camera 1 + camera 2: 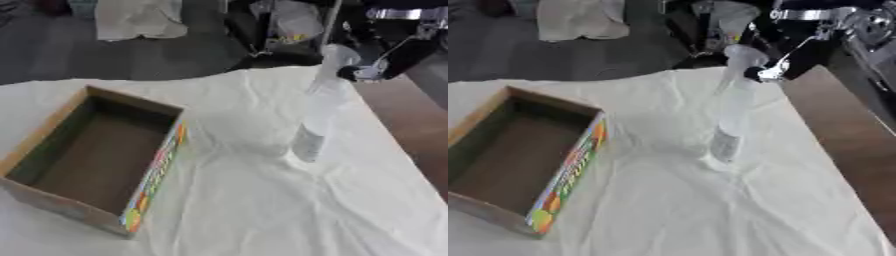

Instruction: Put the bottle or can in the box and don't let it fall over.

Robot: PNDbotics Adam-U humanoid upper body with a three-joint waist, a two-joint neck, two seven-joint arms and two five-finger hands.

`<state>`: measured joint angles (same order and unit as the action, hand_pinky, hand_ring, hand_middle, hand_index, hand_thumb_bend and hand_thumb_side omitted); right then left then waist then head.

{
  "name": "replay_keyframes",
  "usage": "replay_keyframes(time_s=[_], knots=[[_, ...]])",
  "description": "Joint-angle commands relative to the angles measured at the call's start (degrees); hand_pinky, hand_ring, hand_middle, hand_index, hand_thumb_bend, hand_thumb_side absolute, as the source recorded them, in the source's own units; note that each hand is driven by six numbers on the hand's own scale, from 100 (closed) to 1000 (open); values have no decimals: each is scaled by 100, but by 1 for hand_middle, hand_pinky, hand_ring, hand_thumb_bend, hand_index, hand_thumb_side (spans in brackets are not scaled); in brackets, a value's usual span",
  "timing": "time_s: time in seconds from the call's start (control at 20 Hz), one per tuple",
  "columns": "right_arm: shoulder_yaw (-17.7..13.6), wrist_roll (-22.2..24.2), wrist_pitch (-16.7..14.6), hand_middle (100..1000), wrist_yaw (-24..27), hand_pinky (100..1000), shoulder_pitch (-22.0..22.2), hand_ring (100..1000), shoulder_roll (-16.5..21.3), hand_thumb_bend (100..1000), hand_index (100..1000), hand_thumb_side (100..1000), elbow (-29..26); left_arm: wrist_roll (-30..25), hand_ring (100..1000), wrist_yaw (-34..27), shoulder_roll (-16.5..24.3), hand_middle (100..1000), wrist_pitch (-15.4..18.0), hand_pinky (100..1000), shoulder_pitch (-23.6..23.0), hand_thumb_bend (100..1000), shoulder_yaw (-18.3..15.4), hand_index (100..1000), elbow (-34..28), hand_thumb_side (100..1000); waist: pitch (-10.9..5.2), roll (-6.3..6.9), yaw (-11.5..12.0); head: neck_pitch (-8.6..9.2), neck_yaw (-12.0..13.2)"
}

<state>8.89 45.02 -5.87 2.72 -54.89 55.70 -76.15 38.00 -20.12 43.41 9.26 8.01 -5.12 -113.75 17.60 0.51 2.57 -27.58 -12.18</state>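
Bottle (317,112) first: it is clear plastic, standing on the white cloth (254,200) with its base down and its neck leaning up toward your right hand (395,59), which comes in from the upper right corner. The dark hand sits just beside the cap end of the bottle, close enough that it may be touching it, but you cannot tell from these pictures whether the fingers are curled round the neck or spread, so treat the grip as unconfirmed. My reading is that the bottle leans because it is being tipped or steadied from the top, not because it stands freely that way.

The open cardboard box (52,197) lies well apart from the hand, down and to its left, mouth upward and with nothing in it that shows, its printed side turned toward the bottle. That leaves a clear stretch of cloth between the two.

Your left hand shows in neither view.

The right eye view gives more of the arm's silver fittings behind the hand and shows bare brown table (842,130) beside the cloth's edge; the left eye view shows the whole box, which the other crops.
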Motion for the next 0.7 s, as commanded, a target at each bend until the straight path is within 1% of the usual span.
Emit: replay_keyframes(time_s=[0.05, 0.25, 0.55, 0.7], knots=[[-72, 9, 24, 581, 78, 622, -114, 518, 125, 249, 642, 100, -62, -26, 824, -9, 130, 825, -14, 708, 51, 404, -27, 817, -85, 806, -74, -4, -4, 41, 12], [-73, 10, 55, 544, 144, 597, -116, 478, 121, 228, 607, 100, -82, -39, 825, -8, 135, 825, -31, 709, 57, 402, -26, 816, -85, 808, -76, -7, 0, 36, 19], [-76, 28, 133, 506, 271, 570, -124, 454, 113, 200, 568, 100, -108, -53, 826, -13, 136, 827, -75, 709, 69, 399, -20, 816, -85, 810, -84, 2, -48, 30, 28], [-79, 26, 168, 498, 321, 570, -122, 446, 112, 194, 562, 100, -112, -61, 826, -13, 141, 827, -91, 709, 77, 398, -23, 814, -85, 810, -91, 8, -73, 26, 33]])
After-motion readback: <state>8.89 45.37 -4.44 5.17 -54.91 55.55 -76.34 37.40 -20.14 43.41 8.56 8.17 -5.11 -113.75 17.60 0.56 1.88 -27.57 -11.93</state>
